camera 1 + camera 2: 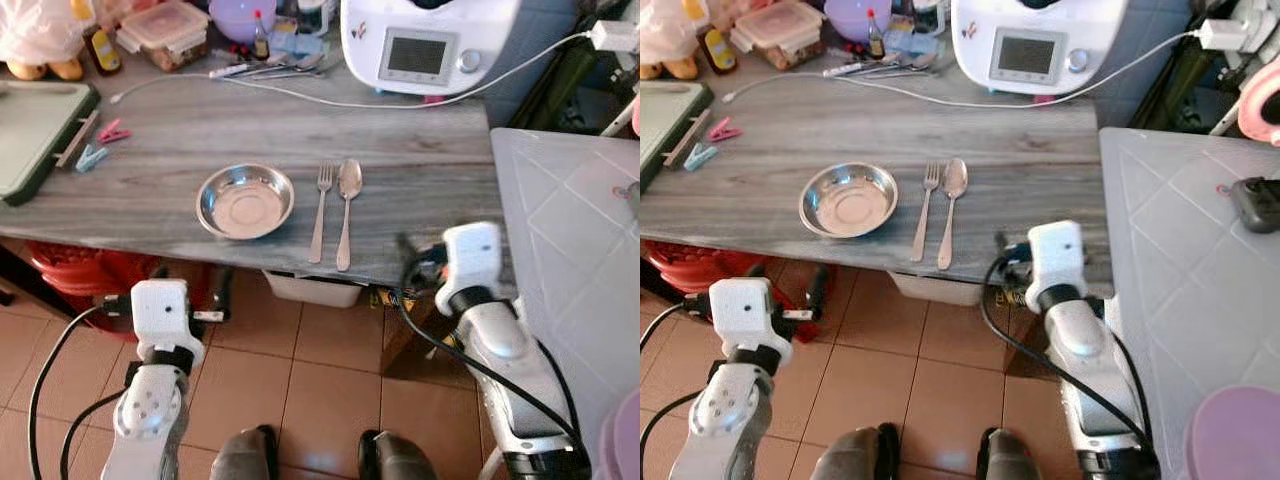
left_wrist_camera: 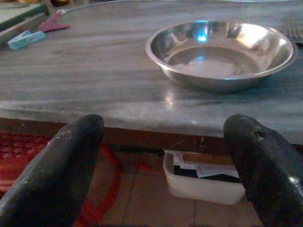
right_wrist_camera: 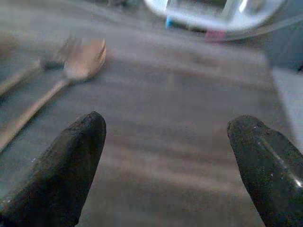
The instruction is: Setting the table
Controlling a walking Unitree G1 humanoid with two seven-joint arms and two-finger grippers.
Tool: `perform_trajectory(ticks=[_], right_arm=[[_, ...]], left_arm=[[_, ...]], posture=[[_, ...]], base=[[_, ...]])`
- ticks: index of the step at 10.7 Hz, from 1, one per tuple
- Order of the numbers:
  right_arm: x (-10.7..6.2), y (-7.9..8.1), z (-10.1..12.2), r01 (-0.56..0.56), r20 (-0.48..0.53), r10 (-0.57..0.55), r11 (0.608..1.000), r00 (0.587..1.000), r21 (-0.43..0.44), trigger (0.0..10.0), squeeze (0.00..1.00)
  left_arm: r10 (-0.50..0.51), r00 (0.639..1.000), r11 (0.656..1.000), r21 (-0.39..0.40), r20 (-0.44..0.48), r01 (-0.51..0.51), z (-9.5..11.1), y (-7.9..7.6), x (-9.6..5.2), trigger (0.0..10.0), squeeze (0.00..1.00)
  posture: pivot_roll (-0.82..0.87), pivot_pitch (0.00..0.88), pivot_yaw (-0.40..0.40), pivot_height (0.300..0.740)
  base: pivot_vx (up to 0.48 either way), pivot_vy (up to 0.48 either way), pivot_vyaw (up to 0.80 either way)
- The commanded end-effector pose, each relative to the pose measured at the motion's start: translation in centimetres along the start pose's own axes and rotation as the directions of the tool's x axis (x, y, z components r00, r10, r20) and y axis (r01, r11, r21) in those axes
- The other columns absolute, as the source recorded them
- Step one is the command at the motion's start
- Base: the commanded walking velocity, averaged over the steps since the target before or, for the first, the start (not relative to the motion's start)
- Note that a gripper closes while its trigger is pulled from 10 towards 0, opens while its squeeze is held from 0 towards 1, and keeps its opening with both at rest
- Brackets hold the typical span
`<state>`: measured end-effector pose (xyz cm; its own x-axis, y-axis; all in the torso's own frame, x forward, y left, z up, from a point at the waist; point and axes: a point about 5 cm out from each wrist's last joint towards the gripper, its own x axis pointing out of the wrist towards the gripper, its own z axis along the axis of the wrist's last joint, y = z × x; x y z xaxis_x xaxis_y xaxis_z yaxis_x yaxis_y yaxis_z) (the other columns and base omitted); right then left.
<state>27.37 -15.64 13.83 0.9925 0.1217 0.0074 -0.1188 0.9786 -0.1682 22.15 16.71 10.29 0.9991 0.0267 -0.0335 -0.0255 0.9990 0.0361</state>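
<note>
A round steel bowl (image 1: 245,201) sits near the front edge of the grey wood-grain table (image 1: 300,130). Just to its right lie a fork (image 1: 320,210) and a spoon (image 1: 347,210), side by side with handles toward me. My left gripper (image 2: 165,126) is open and empty. It hangs just in front of the table edge, a little below it, facing the bowl (image 2: 220,54). Over the table's front right corner, right of the spoon (image 3: 80,61), my right gripper (image 3: 166,124) is open with nothing between its fingers.
At the back stand a white kitchen appliance (image 1: 430,40) with its cable (image 1: 300,95), a food container (image 1: 165,30) and bottles. A green tray (image 1: 35,130) and clothes pegs (image 1: 100,145) lie at the left. A white surface (image 1: 570,250) adjoins on the right. Red plastic stools (image 1: 80,270) and a white box (image 1: 315,290) sit underneath.
</note>
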Motion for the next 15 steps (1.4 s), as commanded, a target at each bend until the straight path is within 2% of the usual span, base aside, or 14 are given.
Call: perform_trajectory(ticks=[1,3,4,6,8,10,12,13,15], right_arm=[[0.2,-0.2,-0.1,0.02,0.024,-0.02,1.0,1.0,0.011,10.0,0.0],[1.6,0.3,0.6,0.037,0.08,-0.039,0.999,0.996,0.03,10.0,0.0],[2.0,0.2,0.8,0.04,0.104,-0.048,0.996,0.993,0.078,10.0,0.0],[2.5,-0.5,1.1,0.092,0.139,-0.104,0.992,0.985,0.085,10.0,0.0],[2.8,-0.8,0.1,0.123,0.094,-0.134,0.986,0.987,0.11,10.0,0.0],[3.1,-0.8,0.3,0.12,0.101,-0.136,0.981,0.986,0.155,10.0,0.0],[3.9,-1.2,0.2,0.175,0.076,-0.184,0.977,0.98,0.119,10.0,0.0],[4.4,-1.1,0.3,0.15,0.083,-0.159,0.982,0.984,0.114,10.0,0.0],[4.4,-1.4,0.0,0.187,0.074,-0.196,0.975,0.978,0.122,10.0,0.0]], left_arm=[[0.023,1.0,1.0,0.007,-0.007,-0.023,-0.4,0.4,0.2,10.0,0.0],[0.032,0.999,0.999,-0.001,0.024,-0.032,-0.1,0.2,1.7,10.0,0.0],[0.035,0.999,0.999,0.0,0.033,-0.035,0.1,0.2,2.2,10.0,0.0],[0.026,0.999,1.0,-0.007,0.035,-0.026,-0.2,-0.1,2.5,10.0,0.0],[0.009,1.0,1.0,-0.019,0.014,-0.009,-1.0,-0.7,2.3,10.0,0.0],[-0.002,1.0,1.0,-0.022,0.018,0.003,-1.0,-1.1,2.5,10.0,0.0],[-0.003,0.999,1.0,-0.019,0.039,0.004,-0.5,-1.0,3.2,10.0,0.0],[-0.006,0.999,1.0,-0.017,0.044,0.007,-0.5,-0.9,3.3,10.0,0.0],[-0.009,0.999,1.0,-0.015,0.048,0.01,-0.5,-0.9,3.3,10.0,0.0]], posture=[[0.06,0.065,0.037,0.74],[0.05,0.019,0.034,0.74],[0.05,0.01,0.034,0.74],[0.04,0.0,0.034,0.74],[0.03,0.0,0.044,0.74],[0.03,0.0,0.044,0.74],[0.02,0.0,0.055,0.74],[0.02,0.0,0.052,0.74],[0.02,0.0,0.048,0.74]], base=[[0.0,0.0,0.0],[-0.141,0.0,0.0],[-0.281,0.0,0.0],[-0.321,0.0,0.0],[-0.319,0.0,0.0],[-0.319,0.0,0.0],[-0.319,0.0,0.0],[-0.319,0.0,0.0],[-0.302,0.0,0.0]])
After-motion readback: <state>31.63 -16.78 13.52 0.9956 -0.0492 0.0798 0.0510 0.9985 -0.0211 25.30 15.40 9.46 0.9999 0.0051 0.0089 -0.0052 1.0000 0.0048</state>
